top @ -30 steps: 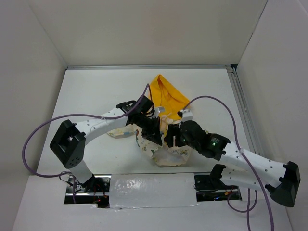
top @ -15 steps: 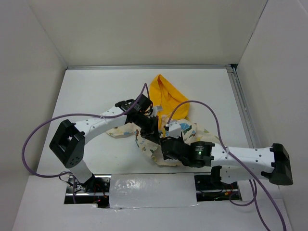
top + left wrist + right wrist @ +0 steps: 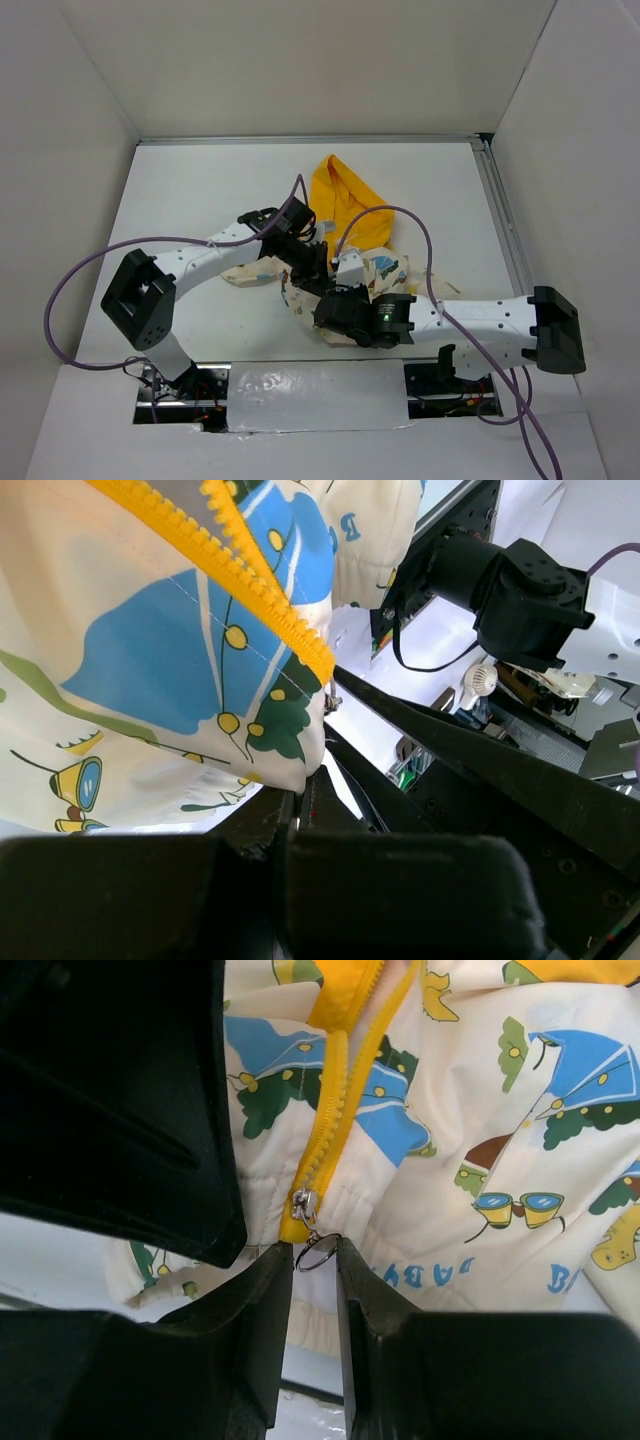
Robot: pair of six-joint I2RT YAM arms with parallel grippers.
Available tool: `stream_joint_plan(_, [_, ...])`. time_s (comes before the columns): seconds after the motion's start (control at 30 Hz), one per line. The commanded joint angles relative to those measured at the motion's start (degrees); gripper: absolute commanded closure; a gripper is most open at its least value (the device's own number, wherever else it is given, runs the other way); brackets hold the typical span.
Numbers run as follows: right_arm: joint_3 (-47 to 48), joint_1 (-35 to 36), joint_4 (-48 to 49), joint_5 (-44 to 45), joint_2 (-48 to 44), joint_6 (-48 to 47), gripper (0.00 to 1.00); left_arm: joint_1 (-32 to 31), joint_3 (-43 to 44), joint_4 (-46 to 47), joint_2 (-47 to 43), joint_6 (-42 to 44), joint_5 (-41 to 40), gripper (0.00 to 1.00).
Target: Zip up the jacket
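Note:
The jacket (image 3: 387,268) lies crumpled mid-table, cream with cartoon prints, its yellow hood (image 3: 345,200) spread behind. My left gripper (image 3: 314,274) is shut on the jacket's bottom corner (image 3: 285,770), next to the end of the yellow zipper strip (image 3: 262,585). My right gripper (image 3: 324,311) sits low at the hem. In the right wrist view the metal slider (image 3: 303,1205) sits at the bottom of the zipper (image 3: 335,1110). Its pull ring (image 3: 318,1252) spans the narrow gap between my fingertips (image 3: 272,1260) and touches both.
A wrinkled taped strip (image 3: 315,392) covers the near table edge between the arm bases. A metal rail (image 3: 505,230) runs along the right side. Purple cables (image 3: 385,215) loop over the jacket. White walls close in the table.
The right arm swung left and down to the jacket's hem. Its jaws narrowed from wide open onto the pull ring. The left gripper stayed shut on the fabric.

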Motion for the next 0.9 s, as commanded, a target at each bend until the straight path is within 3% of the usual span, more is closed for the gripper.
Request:
stream_joint_plan(0.0, [3.0, 0.3, -2.6, 5.6, 0.7, 3.8, 0.7, -0.1, -0.3, 0.0, -3.0, 0.0, 2.0, 1.0])
stream_joint_plan(0.17, [3.0, 0.6, -2.2, 6.7, -0.1, 3.3, 0.8, -0.1, -0.1, -0.3, -3.1, 0.5, 1.9, 1.0])
stream_joint_plan(0.2, [3.0, 0.7, -1.4, 6.2, -0.5, 1.4, 0.9, -0.1, -0.1, -0.4, -3.1, 0.6, 1.7, 1.0])
stream_joint_plan(0.3, [2.8, 0.8, 0.1, 3.6, -1.9, -2.9, 1.0, -0.1, -0.3, -0.7, -2.7, 1.2, 1.2, 1.0])
stream_joint_plan(0.57, [2.2, 0.0, 1.1, -2.8, -6.0, -9.9, 1.0, -0.7, 0.1, -1.3, -2.2, 2.7, -0.7, 1.0])
stream_joint_plan(0.77, [0.6, -5.3, 4.8, -15.7, -9.9, -16.2, 1.0, -1.8, 0.4, -3.7, -1.6, 3.6, -4.2, 1.0])
stream_joint_plan(0.87, [-0.2, -7.0, 5.3, -14.8, -11.2, -15.9, 1.0, -2.3, -0.2, -2.9, -2.6, 4.2, -3.8, 1.0])
